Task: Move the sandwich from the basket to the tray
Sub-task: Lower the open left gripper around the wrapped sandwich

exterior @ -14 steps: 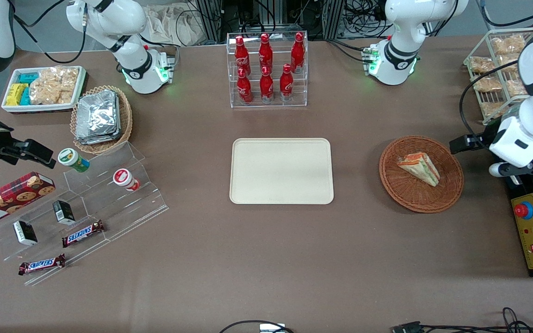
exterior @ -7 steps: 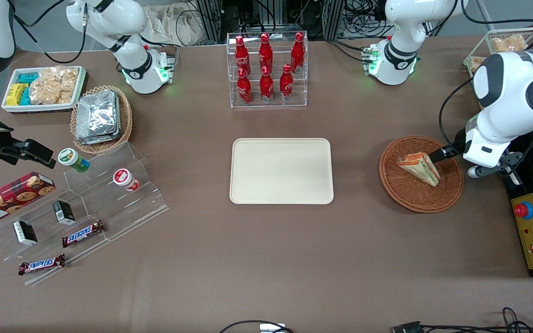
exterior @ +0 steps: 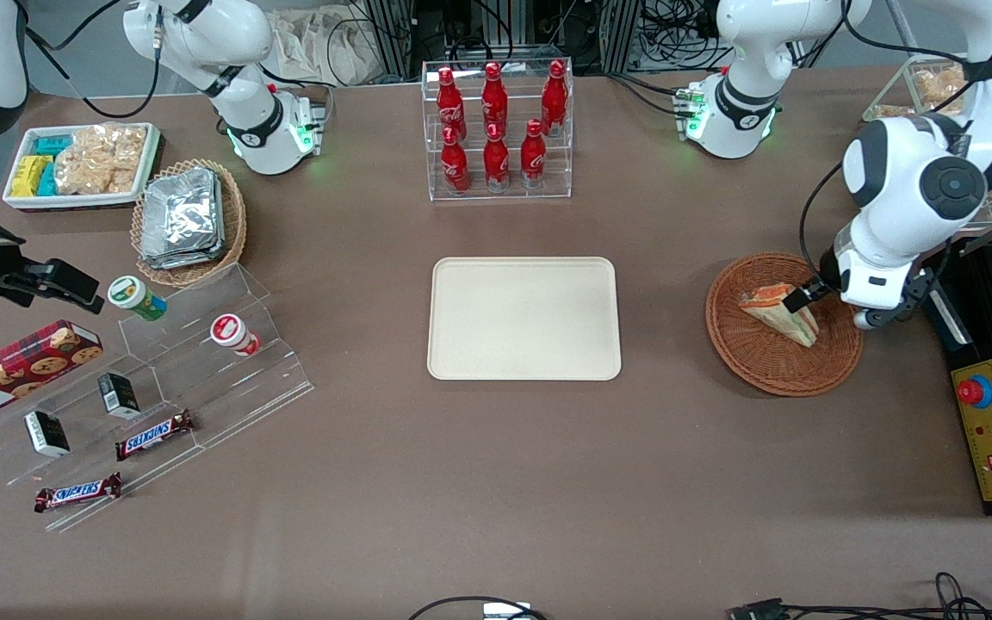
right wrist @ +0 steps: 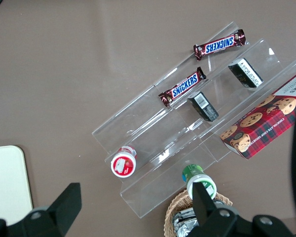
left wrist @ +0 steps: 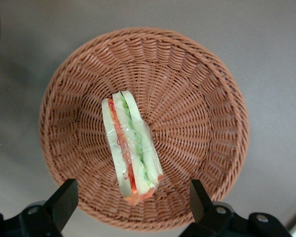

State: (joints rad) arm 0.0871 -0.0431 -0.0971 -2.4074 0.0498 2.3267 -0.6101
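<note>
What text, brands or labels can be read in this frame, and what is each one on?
"SNICKERS": two chocolate bars on the clear stepped stand.
"WALKERS": red tartan cookie box.
Red bottles: white script, too small to read.
Small black boxes: print unreadable.
The sandwich, basket, tray and the gripper, above the basket with fingers open, show none.

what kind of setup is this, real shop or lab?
Likely a lab bench staged as a snack kiosk: acrylic rack of cola bottles, Snickers bars on clear steps, an emergency-stop box. The gripper hangs open above the sandwich in its basket; the tray waits.
</note>
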